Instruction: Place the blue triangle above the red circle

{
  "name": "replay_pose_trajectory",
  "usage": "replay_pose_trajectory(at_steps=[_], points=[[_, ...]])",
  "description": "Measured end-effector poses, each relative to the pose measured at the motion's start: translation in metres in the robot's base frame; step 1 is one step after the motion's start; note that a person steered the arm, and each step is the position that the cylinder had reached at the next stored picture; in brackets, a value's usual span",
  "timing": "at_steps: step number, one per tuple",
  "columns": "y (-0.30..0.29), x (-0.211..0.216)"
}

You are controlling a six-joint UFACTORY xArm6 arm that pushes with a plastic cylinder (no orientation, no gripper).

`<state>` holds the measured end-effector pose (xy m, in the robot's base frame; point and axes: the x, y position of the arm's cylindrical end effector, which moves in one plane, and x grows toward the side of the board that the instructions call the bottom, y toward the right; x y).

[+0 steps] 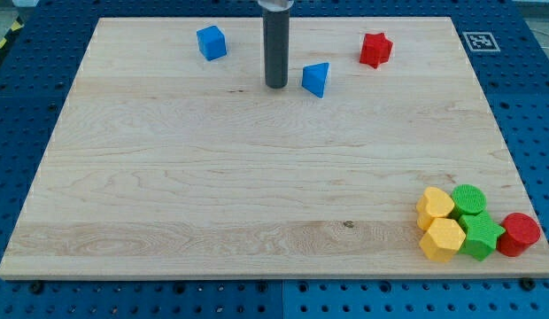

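Observation:
The blue triangle (316, 79) lies on the wooden board near the view's top, a little right of centre. The red circle (520, 234) sits at the view's bottom right, at the board's corner, touching a green star (481, 237). My tip (276, 86) rests on the board just left of the blue triangle, with a small gap between them. The rod rises straight up out of the view's top.
A blue cube (212, 42) lies at the view's top left. A red star (375, 50) lies at the top right. By the red circle cluster a green circle (469, 198), a yellow heart (434, 206) and a yellow hexagon (443, 240).

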<state>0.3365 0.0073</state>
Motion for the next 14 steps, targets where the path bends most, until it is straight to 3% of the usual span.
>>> replay_pose_trajectory(at_steps=[4,8,9,11,14], points=[[0.127,0.006],[0.154,0.092],[0.183,0.092],[0.173,0.105],[0.245,0.121]])
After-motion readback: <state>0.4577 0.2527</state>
